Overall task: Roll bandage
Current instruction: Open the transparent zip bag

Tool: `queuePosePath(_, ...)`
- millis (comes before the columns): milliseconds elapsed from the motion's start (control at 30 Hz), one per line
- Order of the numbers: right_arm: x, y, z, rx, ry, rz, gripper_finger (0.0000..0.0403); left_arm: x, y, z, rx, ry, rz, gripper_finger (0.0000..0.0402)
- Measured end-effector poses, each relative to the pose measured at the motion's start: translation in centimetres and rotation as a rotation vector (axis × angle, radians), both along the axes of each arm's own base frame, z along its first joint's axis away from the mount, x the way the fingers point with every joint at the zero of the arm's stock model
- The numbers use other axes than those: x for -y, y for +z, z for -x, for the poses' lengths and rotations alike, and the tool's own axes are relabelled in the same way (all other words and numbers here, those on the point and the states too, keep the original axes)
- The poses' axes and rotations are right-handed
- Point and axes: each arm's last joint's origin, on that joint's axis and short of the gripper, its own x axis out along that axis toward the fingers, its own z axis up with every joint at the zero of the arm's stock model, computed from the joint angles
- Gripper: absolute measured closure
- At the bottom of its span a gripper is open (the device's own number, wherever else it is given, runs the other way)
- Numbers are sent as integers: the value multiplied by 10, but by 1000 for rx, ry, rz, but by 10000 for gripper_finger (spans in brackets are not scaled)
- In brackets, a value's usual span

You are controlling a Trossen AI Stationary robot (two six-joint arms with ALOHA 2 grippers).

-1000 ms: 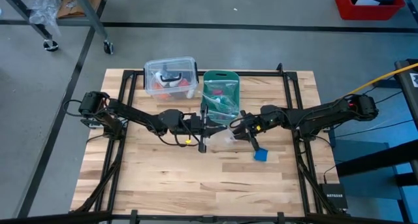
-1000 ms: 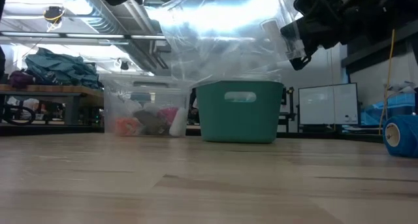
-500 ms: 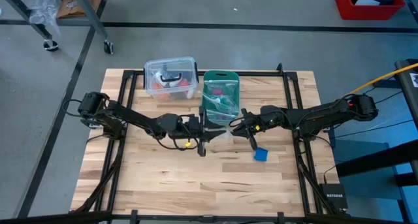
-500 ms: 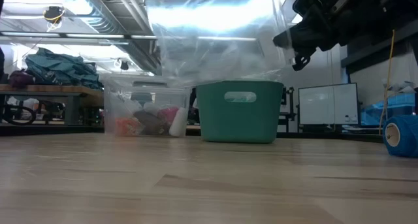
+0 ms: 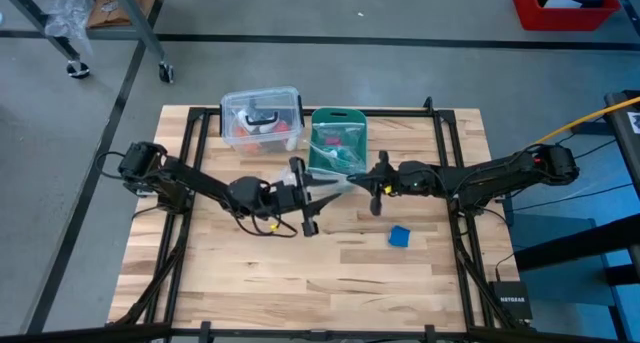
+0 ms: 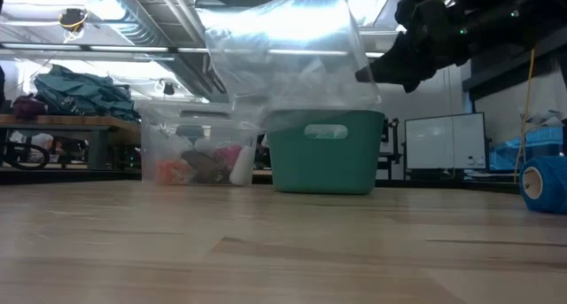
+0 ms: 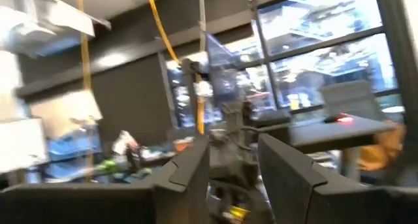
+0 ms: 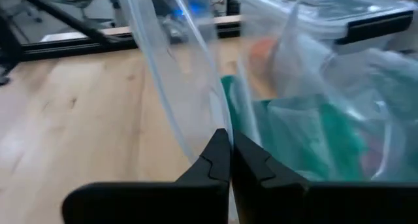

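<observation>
The bandage (image 5: 399,236) lay as a small bright-blue roll on the wooden table (image 5: 250,283), toward the right arm's side and well apart from both grippers; in the low view it showed at the far right edge (image 6: 543,185), a compact, evenly wound cylinder resting on the boards. Over the last second the handling had shifted to the clear plastic bag (image 5: 330,186): the right gripper (image 5: 377,190), partly spread a second earlier, had pinched shut on a fold of the film, while the left gripper (image 5: 300,198), clamped before, had let its fingers part and now stood released just beside the bag. The bag had stayed hanging by the teal basket (image 5: 340,123), next to the clear lidded bin (image 5: 262,118). With the roll already wound and untouched, the rolling itself looked done, and the arms seemed occupied with clearing the packaging.
</observation>
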Motion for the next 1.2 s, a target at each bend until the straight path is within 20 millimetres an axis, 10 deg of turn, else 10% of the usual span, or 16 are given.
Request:
queuePosePath(733, 4, 77, -36, -83, -56, 299, 403, 2, -1, -13, -144, -76, 212, 332)
queuePosePath(1200, 4, 113, -7, -278, 8, 385, 403, 4, -27, -16, -405, -4, 164, 359)
